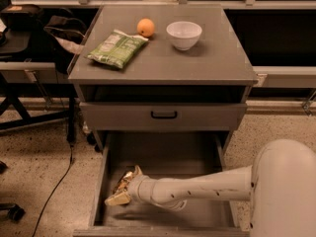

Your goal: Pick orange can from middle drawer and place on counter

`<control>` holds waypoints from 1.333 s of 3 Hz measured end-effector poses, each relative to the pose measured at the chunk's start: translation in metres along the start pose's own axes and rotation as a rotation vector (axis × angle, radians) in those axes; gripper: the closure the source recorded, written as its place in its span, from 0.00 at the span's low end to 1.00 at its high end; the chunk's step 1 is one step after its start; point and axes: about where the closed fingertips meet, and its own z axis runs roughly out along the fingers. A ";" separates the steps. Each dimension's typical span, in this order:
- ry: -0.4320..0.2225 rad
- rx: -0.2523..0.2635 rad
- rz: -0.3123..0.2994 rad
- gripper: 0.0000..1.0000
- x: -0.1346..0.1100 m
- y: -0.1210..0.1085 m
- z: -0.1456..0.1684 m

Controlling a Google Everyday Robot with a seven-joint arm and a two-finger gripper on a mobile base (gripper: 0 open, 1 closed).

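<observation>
The middle drawer (197, 157) is pulled open below the cabinet, showing its flat grey floor. The orange can (123, 183), shiny, golden and dented, sits at the drawer's front left near the left wall. My gripper (126, 185) reaches in from the right on a white arm, low over the drawer floor. Its fingers sit on either side of the can and are wide open. The can is still down inside the drawer. The counter (207, 58) is the grey cabinet top above.
On the counter lie a green snack bag (117, 48), a round orange fruit (145, 27) and a white bowl (183, 34). The upper drawer front with a black handle (164, 115) is shut. A chair and cables stand to the left of the cabinet.
</observation>
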 end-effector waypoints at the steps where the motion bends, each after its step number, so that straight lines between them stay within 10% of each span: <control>1: -0.009 0.036 0.031 0.00 0.009 -0.006 0.015; 4: 0.048 0.074 0.005 0.00 0.024 -0.012 0.018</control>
